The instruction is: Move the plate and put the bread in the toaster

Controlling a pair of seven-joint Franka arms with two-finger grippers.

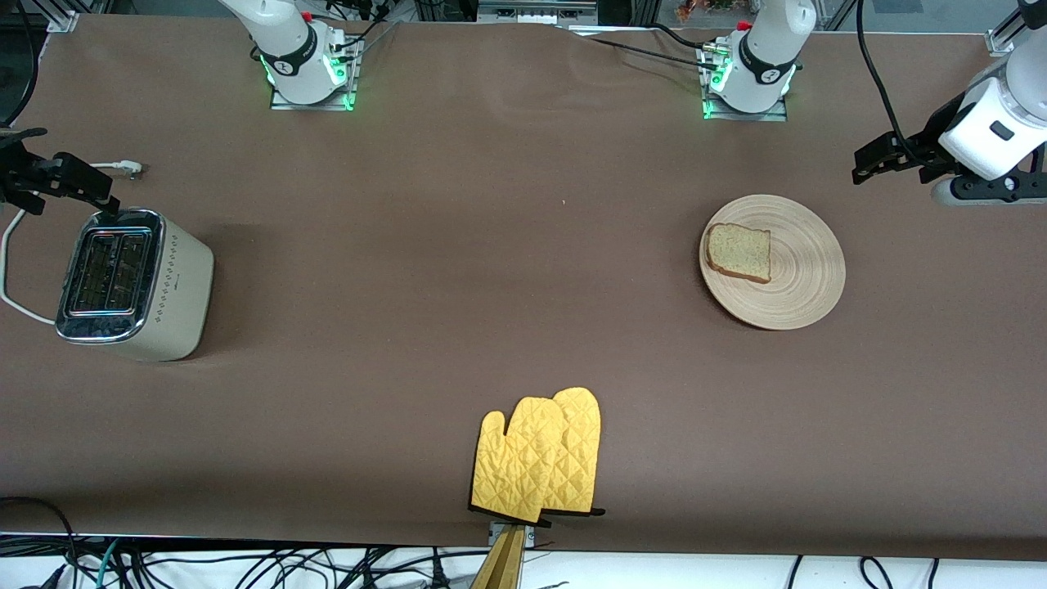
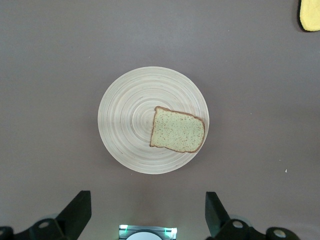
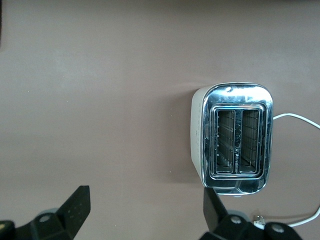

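A big brown cloth-covered surface (image 1: pixel 507 270) fills most of the front view.

At the middle left edge of the frame stands the cream-white toaster (image 1: pixel 135 282) with a shiny silver top, two empty slots and a white cord (image 1: pixel 12 270), at the right arm's end of the surface.

At the middle right of the frame lies the round, pale wooden plate (image 1: pixel 789 282) with ring grooves. It sits flat on the surface, at the left arm's end, well apart from the toaster.

At the bottom middle of the frame lies a pair of yellow quilted oven mitts (image 1: pixel 540 458), nearer to the front camera than the plate.

The square slice of light brown speckled bread (image 1: pixel 739 252) with a darker crust lies flat on the plate, off to one side.

The left hand (image 1: pixel 879 159) hangs in the upper right of the frame, over the surface just beside the plate. Its fingers are wide apart and hold nothing.

The right hand (image 1: pixel 41 184) hangs at the upper left edge, just above the toaster. Its fingers are wide apart too, and hold nothing.
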